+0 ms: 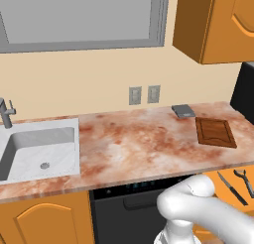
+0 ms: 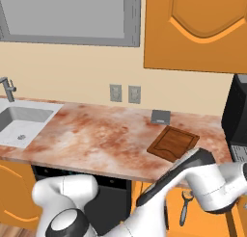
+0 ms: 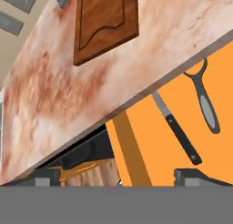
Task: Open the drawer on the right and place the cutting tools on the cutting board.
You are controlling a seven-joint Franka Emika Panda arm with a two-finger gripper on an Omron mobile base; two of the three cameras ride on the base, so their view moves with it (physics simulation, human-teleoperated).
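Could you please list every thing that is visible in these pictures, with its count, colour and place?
drawer: one, orange, pulled open under the counter's right end
knife: one, grey blade and dark handle, lying in the drawer
peeler: one, grey and dark, in the drawer beside the knife
cutting board: one, dark reddish-brown, on the counter at the right
grey pad: one, on the counter behind the board
counter: one, reddish marbled
sink: one, white, at the left, with a grey faucet
outlets: two, grey, on the wall
dishwasher: one, black, under the counter
gripper: one, open, above the drawer
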